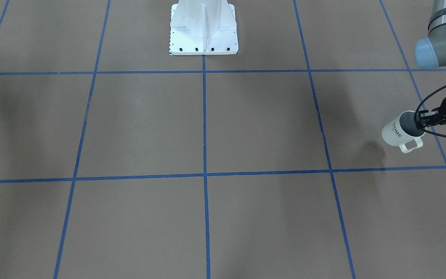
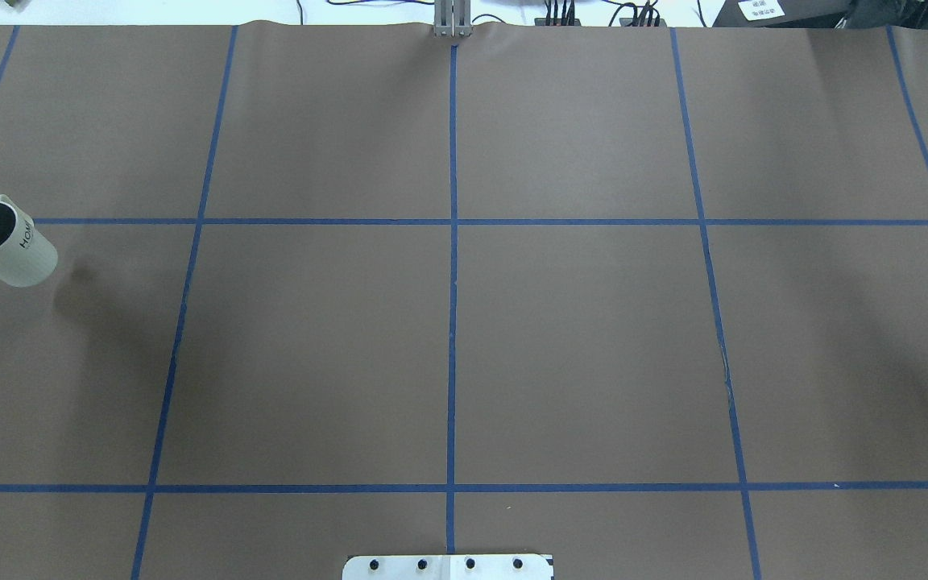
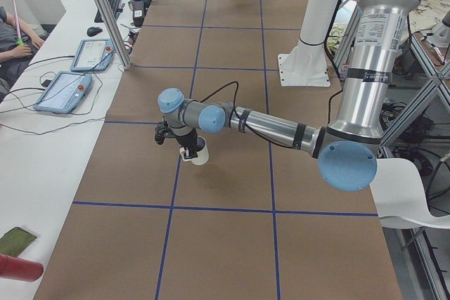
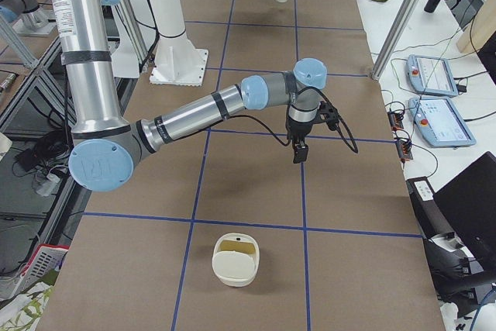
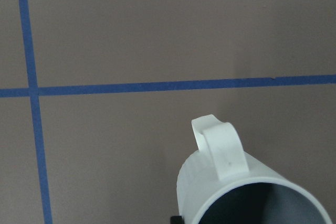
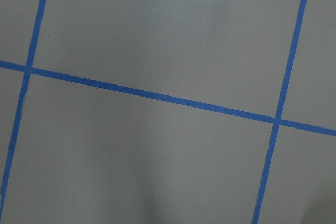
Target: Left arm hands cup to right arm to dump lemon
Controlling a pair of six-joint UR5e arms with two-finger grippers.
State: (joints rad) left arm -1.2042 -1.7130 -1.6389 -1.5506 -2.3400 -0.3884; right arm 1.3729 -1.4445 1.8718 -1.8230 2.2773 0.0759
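In the front-facing view the left gripper is clamped on the cup. One finger sits inside the rim and one outside. The mug hangs from the fingertips, tilted and clear of the table, and its handle juts out beside the fingers.

From overhead, the mouth of the cup opens up toward the gripper and its inside is dark. The lemon does not show, so I judge it lies deep in the mug.

The exterior left view shows the left arm stretched out low, with the cup just under its fingers.

In the exterior right view the right gripper points straight down over bare table. Its jaws are apart. A cream tub stands near it, and the cup is well apart, far beyond it.

The left wrist view has the rim and handle just ahead of the fingers, and again no lemon is visible. The right wrist view shows only brown table and blue tape lines.

The main risk is the thin rim pinch. On the long carry the cup could swivel between the pads, tip further and spill the lemon early. At the hand-over the right fingers may foul the left ones or the handle. If the left gripper lets go before the right one has a firm hold, the mug drops.
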